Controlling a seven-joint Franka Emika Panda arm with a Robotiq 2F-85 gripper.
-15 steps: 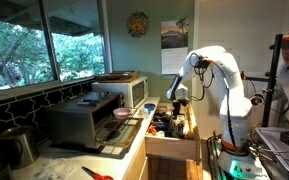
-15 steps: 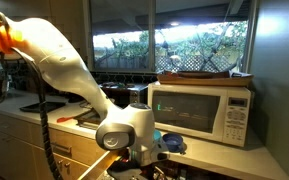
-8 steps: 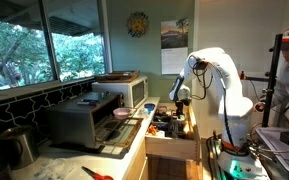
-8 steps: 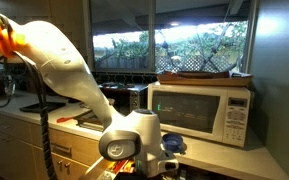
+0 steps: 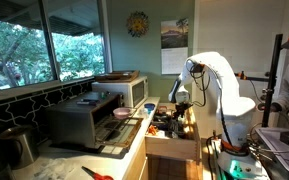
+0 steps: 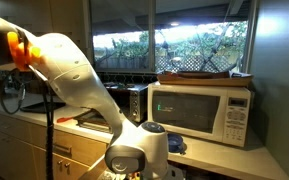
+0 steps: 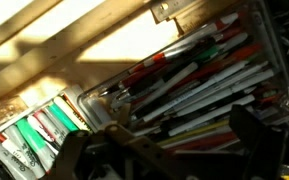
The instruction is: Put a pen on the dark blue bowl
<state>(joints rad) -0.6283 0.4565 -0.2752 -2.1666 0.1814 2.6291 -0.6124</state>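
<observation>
My gripper (image 7: pixel 169 140) is open and hangs low over a clear tray of many pens (image 7: pixel 199 80) inside an open drawer. Its two dark fingers (image 7: pixel 256 132) stand wide apart on either side of the pen pile and hold nothing. Markers with green and red caps (image 7: pixel 34 135) lie in the compartment beside the tray. In an exterior view the arm reaches down into the drawer (image 5: pixel 172 128). In an exterior view a dark blue bowl (image 6: pixel 176 146) sits on the counter by the microwave, and the wrist (image 6: pixel 139 158) is low at the frame's bottom edge.
A white microwave (image 6: pixel 202 108) stands on the counter, with a toaster oven (image 5: pixel 84 120) beside it. The drawer's wooden front rail (image 7: pixel 74 45) runs across above the pen tray. A window is behind the counter.
The wrist has dropped lower toward the drawer, sinking to the bottom edge of an exterior view. The gripper stays open and empty.
</observation>
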